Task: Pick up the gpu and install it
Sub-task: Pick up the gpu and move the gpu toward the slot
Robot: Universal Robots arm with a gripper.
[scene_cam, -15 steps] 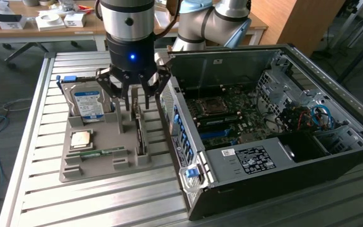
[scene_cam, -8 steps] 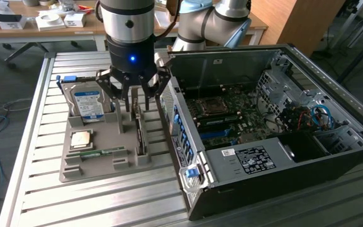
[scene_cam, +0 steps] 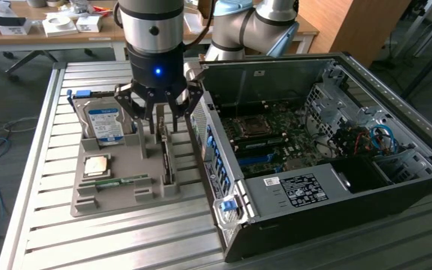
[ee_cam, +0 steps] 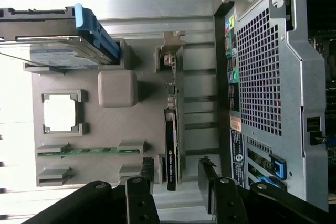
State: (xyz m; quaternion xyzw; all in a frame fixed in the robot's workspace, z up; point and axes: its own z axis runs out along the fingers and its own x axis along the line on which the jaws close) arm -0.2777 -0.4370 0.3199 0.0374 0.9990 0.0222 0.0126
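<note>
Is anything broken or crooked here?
Nothing stands out. The gpu stands on edge in its slot on the gray holder. The hard drive and memory stick sit in theirs. The open gripper hangs over the gpu.

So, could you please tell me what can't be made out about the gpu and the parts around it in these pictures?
- gpu: both views see it edge-on, so its faces are hidden; in the exterior view the open gripper partly covers its far end.
- hard drive label: print too small to read in the exterior view.
- computer case: cut off by the wrist view's edge, most of its interior out of frame.
</note>
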